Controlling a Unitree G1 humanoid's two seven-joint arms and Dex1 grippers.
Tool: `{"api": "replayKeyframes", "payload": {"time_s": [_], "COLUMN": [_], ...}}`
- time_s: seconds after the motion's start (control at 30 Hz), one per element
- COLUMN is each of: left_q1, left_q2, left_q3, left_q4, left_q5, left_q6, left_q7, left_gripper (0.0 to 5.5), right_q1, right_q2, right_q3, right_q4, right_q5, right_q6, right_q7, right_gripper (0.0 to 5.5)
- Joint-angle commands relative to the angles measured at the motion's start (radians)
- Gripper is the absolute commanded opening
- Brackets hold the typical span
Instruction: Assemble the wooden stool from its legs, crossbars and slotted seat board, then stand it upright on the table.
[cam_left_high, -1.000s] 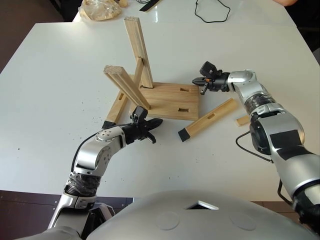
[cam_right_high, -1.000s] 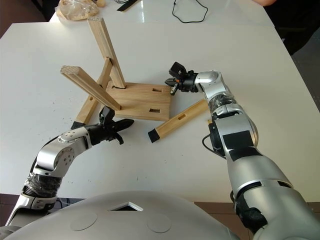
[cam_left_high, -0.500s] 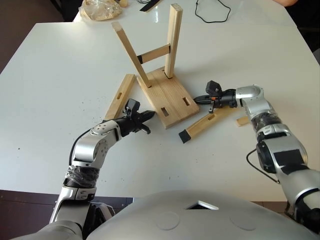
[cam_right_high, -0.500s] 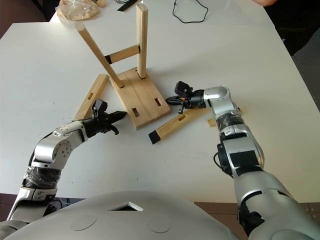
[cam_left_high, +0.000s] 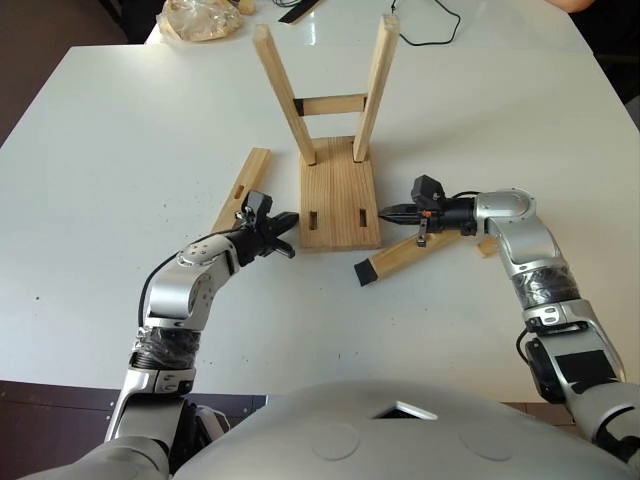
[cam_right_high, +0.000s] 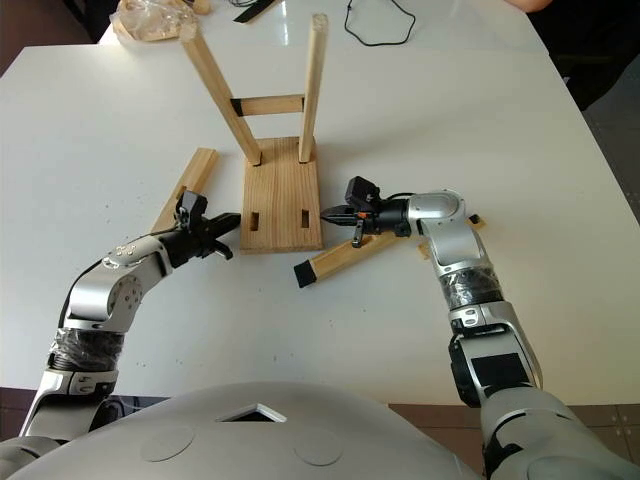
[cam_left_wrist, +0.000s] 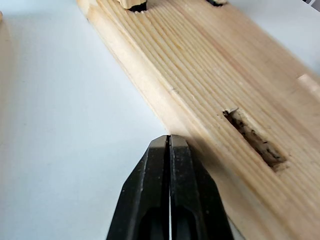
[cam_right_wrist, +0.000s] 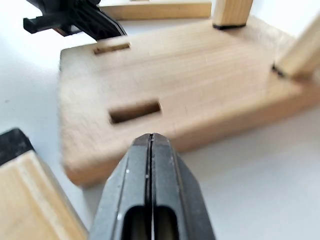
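I saw my left gripper (cam_left_wrist: 169, 145) with its two black fingers pressed flat together, the tip just at the rounded edge of the seat board (cam_left_wrist: 200, 65). An open slot (cam_left_wrist: 255, 142) lay nearby in the board. The white table (cam_left_wrist: 60, 125) ran alongside.

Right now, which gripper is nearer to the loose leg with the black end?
Right. The right gripper is just beside the loose leg; the left gripper is across the seat board.

White tabletop (cam_left_high: 120, 150), evenly lit. Dark floor (cam_left_high: 25, 60) off its left edge. Crumpled plastic bag (cam_left_high: 200, 18) on the far side.
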Motion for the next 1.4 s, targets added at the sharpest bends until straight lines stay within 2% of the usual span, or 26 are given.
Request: {"api": "replayKeyframes", "payload": {"time_s": [0.03, 0.13, 0.2, 0.33, 0.47, 0.6, 0.7, 0.8, 1.0, 1.1, 1.23, 1.33, 1.4], "left_q1": [0.033, 0.045, 0.059, 0.108, 0.124, 0.1, 0.094, 0.083, 0.122, 0.11, 0.064, 0.058, 0.069], "left_q2": [0.001, 0.009, 0.019, 0.049, -0.001, -0.077, -0.088, -0.075, -0.052, -0.061, -0.06, -0.041, -0.036], "left_q3": [0.002, 0.017, 0.05, 0.145, 0.226, 0.248, 0.229, 0.224, 0.242, 0.228, 0.202, 0.206, 0.205], "left_q4": [0.012, 0.001, -0.014, -0.113, -0.28, -0.356, -0.353, -0.34, -0.338, -0.32, -0.287, -0.273, -0.274], "left_q5": [0.011, 0.013, 0.007, -0.025, -0.157, -0.256, -0.255, -0.258, -0.27, -0.262, -0.255, -0.252, -0.251], "left_q6": [0.022, 0.022, 0.027, 0.051, 0.103, 0.142, 0.143, 0.145, 0.146, 0.14, 0.138, 0.14, 0.141], "left_q7": [0.003, 0.008, 0.02, 0.03, 0.038, 0.099, 0.12, 0.119, 0.112, 0.118, 0.108, 0.097, 0.096], "left_gripper": [0.0, 0.0, 0.0, 0.0, 0.0, 0.0, 0.0, 0.0, 0.0, 0.0, 0.0, 0.0, 0.0], "right_q1": [-0.009, 0.008, 0.012, 0.104, 0.299, 0.383, 0.335, 0.354, 0.411, 0.32, 0.132, 0.083, 0.115], "right_q2": [-0.025, -0.042, -0.068, -0.201, -0.343, -0.376, -0.354, -0.39, -0.47, -0.413, -0.281, -0.273, -0.29], "right_q3": [0.012, 0.017, -0.029, -0.179, -0.28, -0.249, -0.169, -0.113, -0.157, -0.102, -0.066, -0.096, -0.119], "right_q4": [-0.005, -0.026, -0.059, -0.244, -0.48, -0.579, -0.508, -0.445, -0.357, -0.244, 0.009, 0.09, 0.057], "right_q5": [0.006, 0.01, 0.036, 0.122, 0.233, 0.25, 0.19, 0.124, 0.154, 0.076, -0.023, -0.011, 0.017], "right_q6": [0.007, 0.004, 0.021, 0.103, 0.189, 0.219, 0.185, 0.121, 0.057, 0.011, -0.037, -0.053, -0.048], "right_q7": [-0.002, -0.001, -0.025, -0.04, 0.033, 0.018, -0.013, -0.005, 0.068, -0.001, -0.194, -0.223, -0.208], "right_gripper": [0.02, 0.02, 0.02, 0.02, 0.02, 0.02, 0.02, 0.02, 0.02, 0.02, 0.02, 0.02, 0.02]}}
